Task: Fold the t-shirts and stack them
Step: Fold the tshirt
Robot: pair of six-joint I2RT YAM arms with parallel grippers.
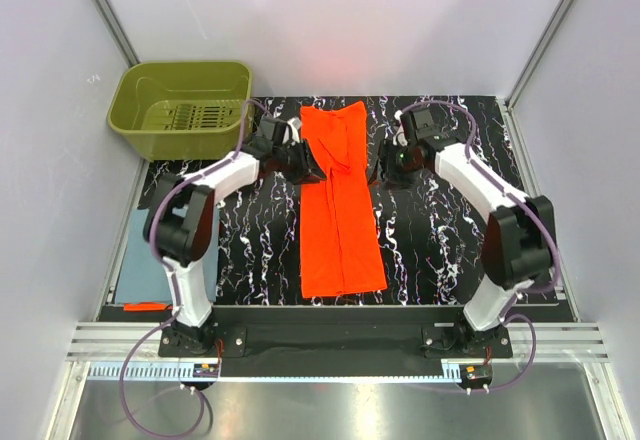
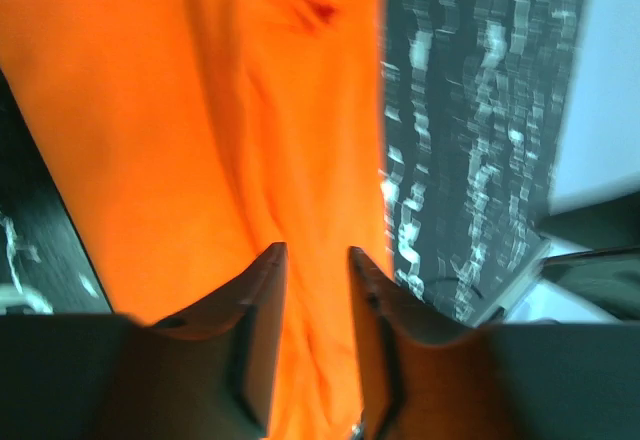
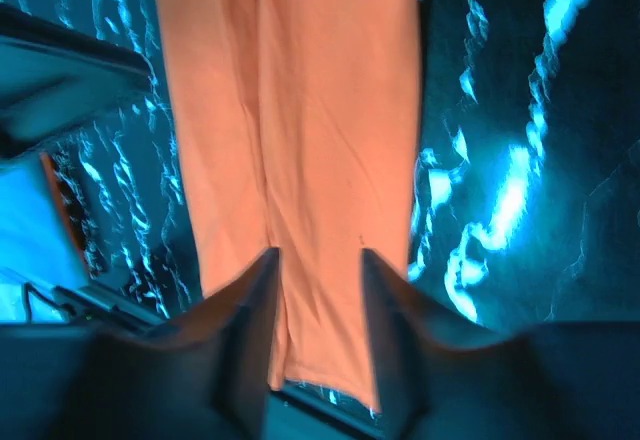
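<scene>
The orange t-shirt (image 1: pixel 340 230) lies on the black marbled table (image 1: pixel 250 250) as a long narrow strip, rumpled at its far end. My left gripper (image 1: pixel 303 163) is at the strip's left edge near that end, and my right gripper (image 1: pixel 383 168) is just off its right edge. The left wrist view shows the left gripper (image 2: pixel 316 252) with a narrow gap between its fingers and the orange cloth (image 2: pixel 200 110) lying below them. In the right wrist view the right gripper (image 3: pixel 318 254) has a wider gap, with nothing between its fingers. The folded blue-grey t-shirt (image 1: pixel 150 260) lies flat at the table's left edge.
An olive-green plastic basket (image 1: pixel 185 110) stands at the far left corner, just behind the left arm. White walls close in the table on three sides. Both arm bases are bolted at the near edge.
</scene>
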